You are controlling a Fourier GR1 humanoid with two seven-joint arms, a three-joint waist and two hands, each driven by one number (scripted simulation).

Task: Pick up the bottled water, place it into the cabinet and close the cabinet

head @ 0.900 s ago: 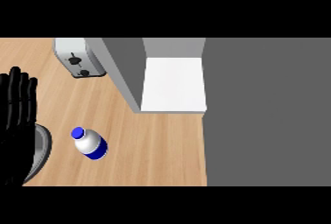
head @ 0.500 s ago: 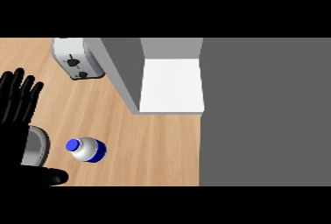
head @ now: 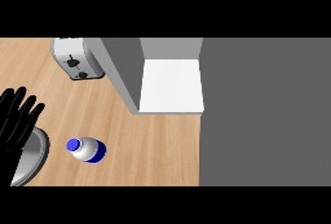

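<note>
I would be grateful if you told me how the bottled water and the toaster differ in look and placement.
The bottled water looks round from above, with a blue cap; the toaster is boxy and silver, with black knobs. The bottled water stands free near the open left hand; the toaster sits close beside the cabinet. Both rest on the wooden counter.

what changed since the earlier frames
The open left hand slid back a little toward the view's lower edge; it took hold of nothing. The bottle shows slightly lower and more from above. The toaster, cabinet and plate look unchanged.
</note>
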